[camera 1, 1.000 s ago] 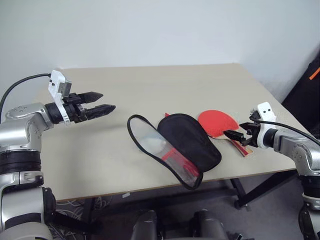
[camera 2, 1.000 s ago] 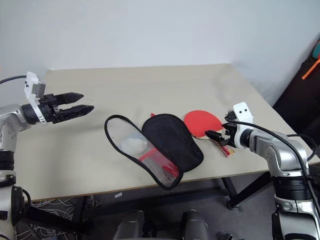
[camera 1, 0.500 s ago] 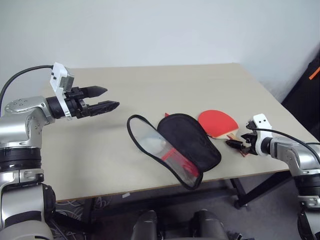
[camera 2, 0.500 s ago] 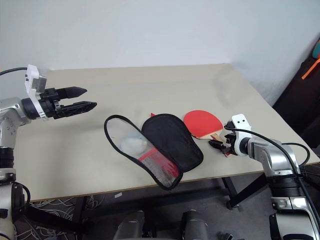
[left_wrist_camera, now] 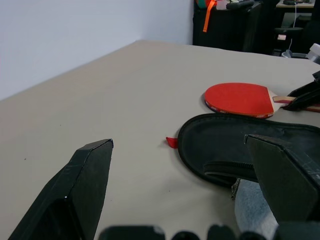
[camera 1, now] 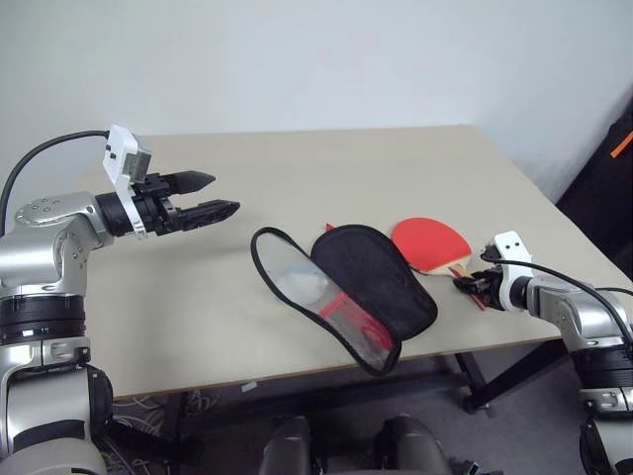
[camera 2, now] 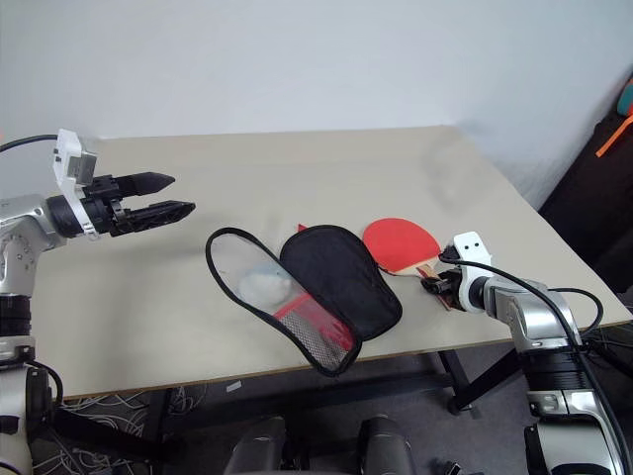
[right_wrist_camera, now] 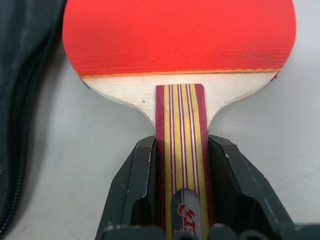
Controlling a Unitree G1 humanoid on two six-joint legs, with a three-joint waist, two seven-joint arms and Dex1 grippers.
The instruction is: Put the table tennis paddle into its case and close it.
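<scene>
The table tennis paddle (camera 1: 430,240) lies flat on the table with its red face up, and its striped wooden handle (right_wrist_camera: 181,130) points toward the table's right front edge. My right gripper (camera 1: 473,285) is down at the table, shut on that handle with a finger (right_wrist_camera: 132,175) pressed against each side. Just left of the paddle the case (camera 1: 371,277) lies unzipped. Its black half is folded open beside a black-rimmed half (camera 1: 295,277) with mesh and red inside. My left gripper (camera 1: 224,193) hovers open above the table's left part, well away from the case.
The beige table (camera 1: 297,163) stands against a white wall. Its front edge runs close below the case and its right edge well to the right of my right gripper. Dark equipment with an orange strap (camera 1: 621,143) stands beyond the right edge.
My right gripper has come down to the paddle's handle and closed on it. The paddle and the case lie where they did, and my left gripper has stayed open in almost the same place.
</scene>
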